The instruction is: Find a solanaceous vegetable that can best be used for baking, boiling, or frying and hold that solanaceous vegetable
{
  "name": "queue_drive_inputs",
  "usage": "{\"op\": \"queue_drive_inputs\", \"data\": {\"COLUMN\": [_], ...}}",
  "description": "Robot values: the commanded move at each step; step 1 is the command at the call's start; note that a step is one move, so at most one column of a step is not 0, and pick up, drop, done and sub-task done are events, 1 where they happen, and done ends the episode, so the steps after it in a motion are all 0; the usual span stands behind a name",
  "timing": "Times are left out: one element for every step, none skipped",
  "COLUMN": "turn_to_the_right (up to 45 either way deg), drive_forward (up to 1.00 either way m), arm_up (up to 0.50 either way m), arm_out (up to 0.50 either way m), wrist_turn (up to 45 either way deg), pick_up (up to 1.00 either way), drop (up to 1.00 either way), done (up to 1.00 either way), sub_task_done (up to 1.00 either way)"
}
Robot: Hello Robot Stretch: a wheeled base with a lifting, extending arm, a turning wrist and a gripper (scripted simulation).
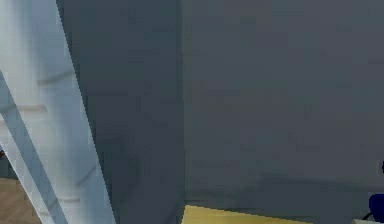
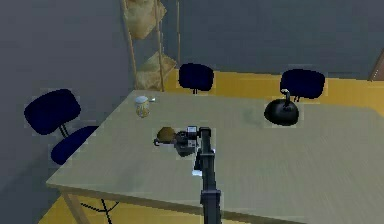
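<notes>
Dark arm (image 2: 209, 185) nearest, over tabletop (image 2: 290, 165). Hand (image 2: 174, 141) at arm's far end. Brown lump (image 2: 163, 133), likely potato, is right at hand's finger end. Touching or not: cannot tell. Cannot tell if hand holds anything. Small white cup (image 2: 145, 103) farther out past hand. Finding part looks done. Lump lifted or not: cannot tell. Left to do: grip and lift lump if not yet done, then keep holding it.
</notes>
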Motion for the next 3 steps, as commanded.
{"op": "queue_drive_inputs", "data": {"turn_to_the_right": [0.0, 0.0, 0.0], "drive_forward": [0.0, 0.0, 0.0], "arm_up": [0.0, 0.1, 0.0], "arm_out": [0.0, 0.0, 0.0], "wrist_turn": [0.0, 0.0, 0.0], "pick_up": [1.0, 0.0, 0.0], "drop": [0.0, 0.0, 0.0], "done": [0.0, 0.0, 1.0], "sub_task_done": [0.0, 0.0, 0.0]}}
